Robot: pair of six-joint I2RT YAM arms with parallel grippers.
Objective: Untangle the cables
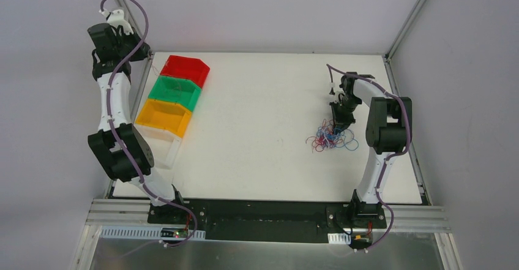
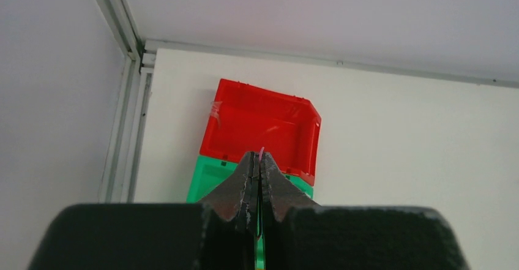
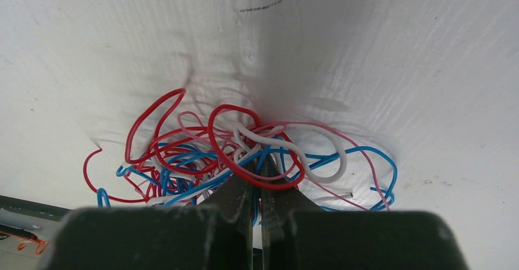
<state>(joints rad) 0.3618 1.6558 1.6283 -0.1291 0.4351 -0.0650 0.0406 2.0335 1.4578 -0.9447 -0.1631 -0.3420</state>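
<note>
The cables lie as a small tangle of red, blue and white strands on the right of the white table. My right gripper points down into the tangle's far edge. In the right wrist view the tangle spreads round the right gripper, which is shut with a blue strand running between its jaws. My left gripper hangs high at the far left, above the bins. The left wrist view shows the left gripper shut on a hair-thin pink strand whose tip pokes out over the red bin.
A red bin, a green bin and an orange bin stand in a row at the table's left, with a clear tray nearer. Grey walls and metal rails close in the back and sides.
</note>
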